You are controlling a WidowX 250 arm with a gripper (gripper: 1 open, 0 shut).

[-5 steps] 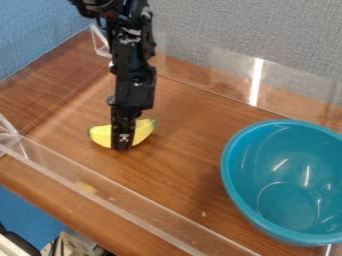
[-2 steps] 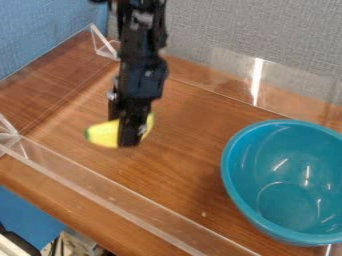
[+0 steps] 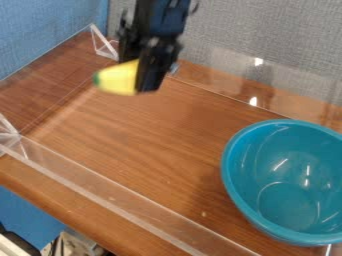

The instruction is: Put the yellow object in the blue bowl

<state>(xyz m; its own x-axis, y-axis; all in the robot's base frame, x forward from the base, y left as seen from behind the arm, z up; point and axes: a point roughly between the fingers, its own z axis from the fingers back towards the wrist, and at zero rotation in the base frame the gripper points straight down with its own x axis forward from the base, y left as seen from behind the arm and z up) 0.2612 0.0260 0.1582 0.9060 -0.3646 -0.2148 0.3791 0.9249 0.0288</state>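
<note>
Holding yellow object (image 3: 120, 77) aloft, gripper (image 3: 150, 76) clamped on it, well clear of wooden table (image 3: 134, 150).

Camera view: only one view.
- Yellow object sticks out toward picture-left of fingers, long axis roughly level, slightly tilted.
- Blue bowl (image 3: 249, 160) sits at lower right, well apart from gripper, down and right of held object.
- Bowl appears empty, rim unobstructed.
- Judgement: coming move is carry rightward and toward camera, then lower over bowl.
- Clear plastic wall (image 3: 267, 75) behind bowl, not in path.
</note>
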